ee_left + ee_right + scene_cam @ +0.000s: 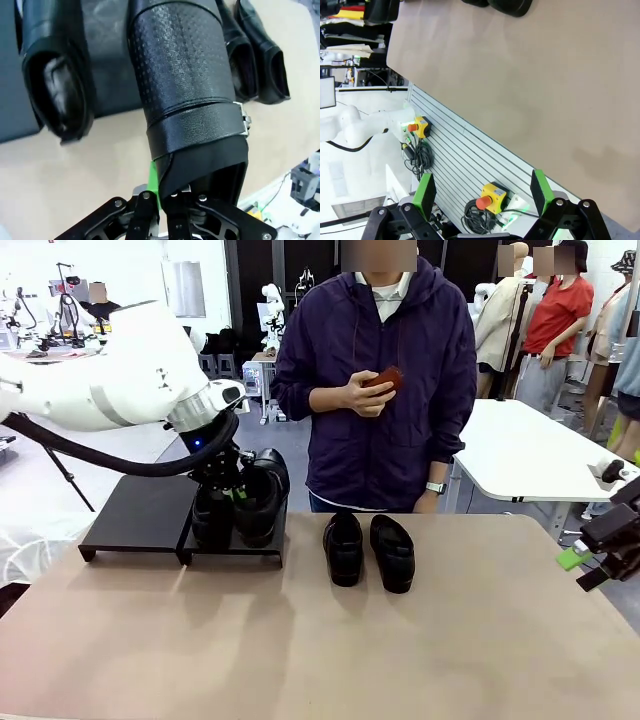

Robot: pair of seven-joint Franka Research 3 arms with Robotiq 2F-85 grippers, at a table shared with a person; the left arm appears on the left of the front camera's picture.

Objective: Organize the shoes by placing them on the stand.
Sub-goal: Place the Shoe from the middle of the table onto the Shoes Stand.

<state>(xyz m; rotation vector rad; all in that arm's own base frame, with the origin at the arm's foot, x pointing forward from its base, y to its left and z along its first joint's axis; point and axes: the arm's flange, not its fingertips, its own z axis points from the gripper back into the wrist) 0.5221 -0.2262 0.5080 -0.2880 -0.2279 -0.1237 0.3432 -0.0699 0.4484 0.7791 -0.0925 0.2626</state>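
Observation:
My left gripper is shut on the side rim of a glossy black shoe at the right panel of the black stand. The left wrist view shows that shoe running away from the gripper, its rim pinched between the fingers. A second shoe sits just left of it on the same panel. Two more shoes lie side by side on the table's far middle. At the table's right edge my right gripper is open with nothing in it.
A person in a purple hoodie stands at the far edge, holding a small dark-red object. The stand's left panel is bare. The tan table is free in front. Below its edge lie emergency-stop boxes and cables.

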